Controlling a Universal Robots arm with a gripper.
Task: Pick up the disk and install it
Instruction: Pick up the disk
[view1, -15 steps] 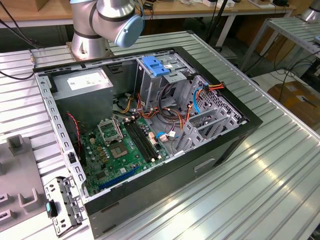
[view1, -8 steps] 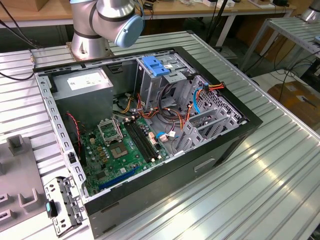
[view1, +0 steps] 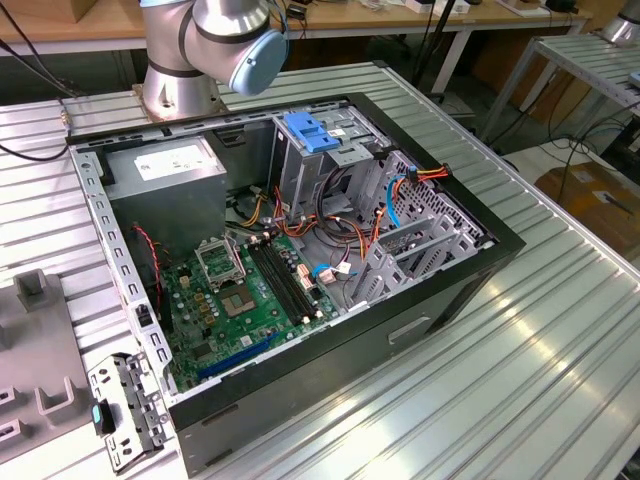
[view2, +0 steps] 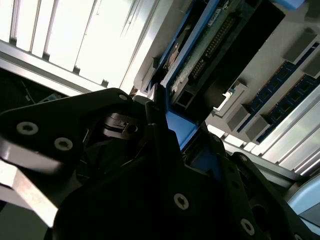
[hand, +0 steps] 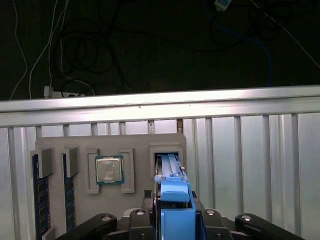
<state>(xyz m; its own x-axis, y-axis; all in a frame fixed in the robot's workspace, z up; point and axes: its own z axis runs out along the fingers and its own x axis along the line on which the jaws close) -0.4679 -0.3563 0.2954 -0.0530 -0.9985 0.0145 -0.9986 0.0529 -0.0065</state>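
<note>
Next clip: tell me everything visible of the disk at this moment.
The disk stands on edge, seen end-on in the first wrist view: a thin pale body framed by blue plastic rails, its far end in a slot of the grey tray. The second wrist view shows its green circuit board. The hand clamps its blue frame from both sides.

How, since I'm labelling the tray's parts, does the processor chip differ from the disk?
The processor chip lies flat; the disk stands on edge in its slot. The chip is a silver square; the disk shows blue rails. The disk reaches the claw; the chip lies apart from it. Both sit in the grey tray.
</note>
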